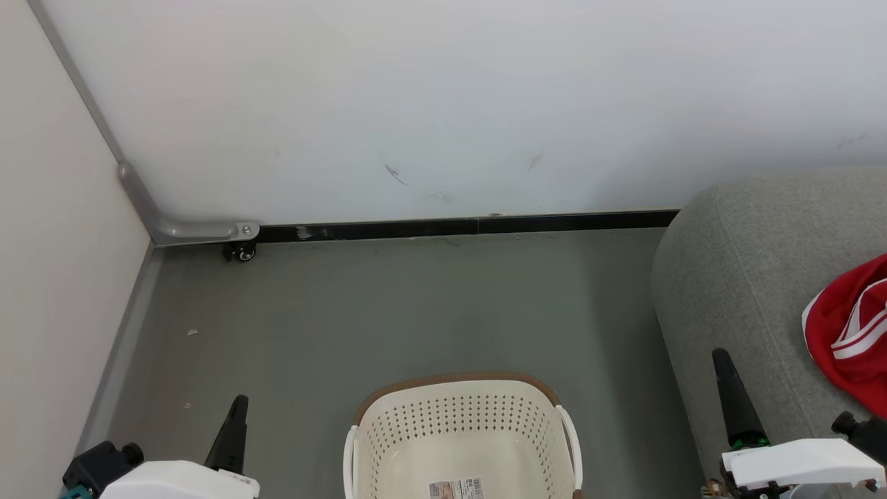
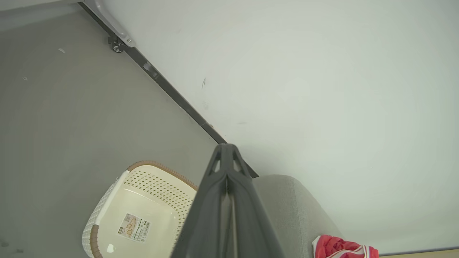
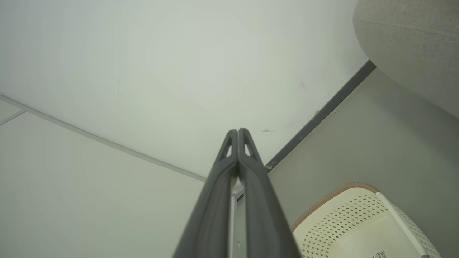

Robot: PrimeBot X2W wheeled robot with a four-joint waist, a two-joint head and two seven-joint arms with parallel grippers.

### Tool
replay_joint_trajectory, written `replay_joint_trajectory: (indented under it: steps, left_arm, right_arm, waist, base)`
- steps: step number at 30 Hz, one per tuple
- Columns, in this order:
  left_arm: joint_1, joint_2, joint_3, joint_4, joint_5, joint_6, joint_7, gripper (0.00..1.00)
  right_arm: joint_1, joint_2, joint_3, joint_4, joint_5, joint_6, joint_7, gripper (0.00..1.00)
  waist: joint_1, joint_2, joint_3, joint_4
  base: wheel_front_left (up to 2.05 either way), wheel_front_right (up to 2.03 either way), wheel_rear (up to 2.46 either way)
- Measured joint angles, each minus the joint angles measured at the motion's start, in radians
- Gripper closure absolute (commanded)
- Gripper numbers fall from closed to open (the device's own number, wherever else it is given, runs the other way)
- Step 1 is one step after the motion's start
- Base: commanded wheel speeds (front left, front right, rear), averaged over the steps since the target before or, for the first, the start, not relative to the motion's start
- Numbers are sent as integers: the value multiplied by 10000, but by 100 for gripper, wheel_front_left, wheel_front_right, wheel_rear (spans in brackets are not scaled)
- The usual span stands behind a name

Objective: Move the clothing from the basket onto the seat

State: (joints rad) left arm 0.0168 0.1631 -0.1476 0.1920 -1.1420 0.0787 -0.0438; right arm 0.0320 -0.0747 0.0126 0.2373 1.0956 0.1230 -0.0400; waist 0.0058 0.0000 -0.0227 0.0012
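The cream perforated basket point(image 1: 461, 433) with a brown rim stands on the floor at the bottom centre; its inside holds just a label sticker point(image 1: 455, 488). Red clothing with white stripes point(image 1: 852, 333) lies on the grey seat point(image 1: 748, 277) at the right. My left gripper point(image 1: 239, 405) is shut and holds nothing, left of the basket. My right gripper point(image 1: 721, 357) is shut with nothing in it, in front of the seat's rounded side. The left wrist view shows the basket point(image 2: 118, 200), the seat point(image 2: 287, 204) and the clothing point(image 2: 340, 248). The right wrist view shows the basket point(image 3: 358, 222) and the seat point(image 3: 412, 46).
A white wall point(image 1: 443, 104) with a black baseboard point(image 1: 471, 226) closes the far side. A panel on the left ends in a grey bracket with a small caster point(image 1: 240, 252). Grey floor point(image 1: 416, 312) spreads between wall, basket and seat.
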Motion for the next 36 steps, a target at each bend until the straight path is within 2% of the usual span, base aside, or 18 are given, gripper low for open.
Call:
replay_joint_trajectory:
  steps: [6,11,36]
  left_arm:
    - [-27,-140,274,65,-782,-245,180,100]
    - [-112,-240,506,142,-1425,-460,297,100]
    - [-452,-834,1684,464,-4627,-1720,1066,100]
  right_arm:
    - [-166,-48,-58,35,926,0,109,100]
    - [-181,-102,-100,58,1676,0,232,100]
    - [-756,-259,-428,190,5438,0,589,100]
  waist:
    - [-33,0,72,-2]
    - [-44,0,121,-5]
    - [-51,0,253,-15]
  base:
    - [0,0,0]
    - [0,0,0]
    - [0,0,0]
